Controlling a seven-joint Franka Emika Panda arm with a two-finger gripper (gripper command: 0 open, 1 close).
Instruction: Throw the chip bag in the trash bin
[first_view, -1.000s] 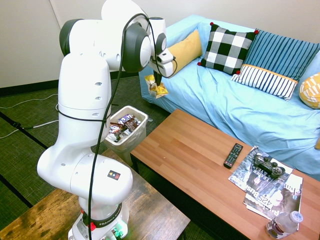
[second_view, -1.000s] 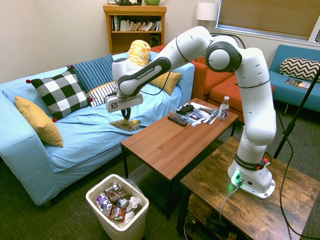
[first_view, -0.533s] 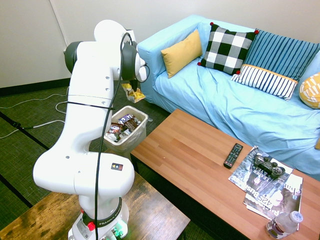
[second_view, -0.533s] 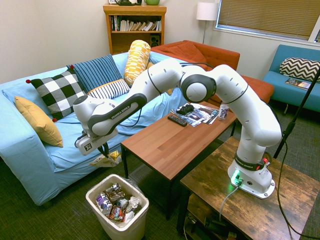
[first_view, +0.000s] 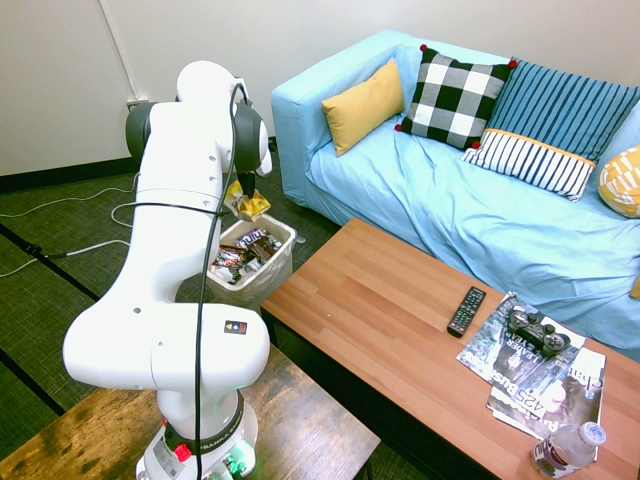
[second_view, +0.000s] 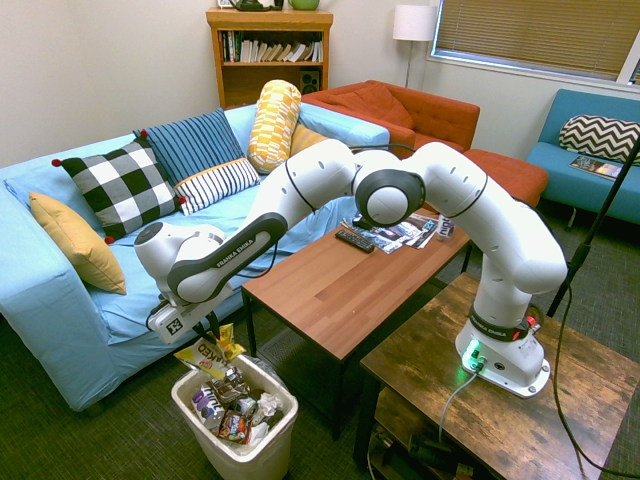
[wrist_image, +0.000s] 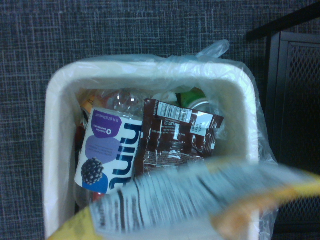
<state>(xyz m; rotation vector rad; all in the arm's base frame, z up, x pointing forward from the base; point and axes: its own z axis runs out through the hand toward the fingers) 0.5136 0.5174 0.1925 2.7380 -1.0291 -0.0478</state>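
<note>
Gripper (second_view: 209, 326) is clamped on the chip bag (second_view: 212, 354), fingers down, bag pinched at the tips. Bag is above the trash bin (second_view: 236, 415), at the rim's sofa-side edge in the second exterior view, not down among the trash. In the wrist view the bag crosses part of the bin opening, print blurred.

Bin sits on the floor just beside the short edge of the coffee table (first_view: 370, 310), clear liner folded over the rim. Inside: Hint bottle (wrist_image: 107, 150) along one side wall, dark brown candy wrapper (wrist_image: 175, 132) next to it, green can (wrist_image: 195, 100) near a corner, more wrappers around.

Coffee table: black remote (first_view: 466, 311) near the long sofa-side edge. Magazines (first_view: 535, 370) toward the end away from the bin, game controller (first_view: 539, 332) on top of them. Clear bottle (first_view: 568, 450) upright near the robot-side corner of that same end.

Blue-covered sofa (first_view: 440, 190): mustard pillow (first_view: 364, 107) at the arm nearest the bin, black-and-white checked pillow (first_view: 455, 98) beside it, then blue striped pillow (first_view: 560, 105) with small white striped pillow (first_view: 532, 160) in front, yellow-and-white bolster (second_view: 273, 125) toward the other end
</note>
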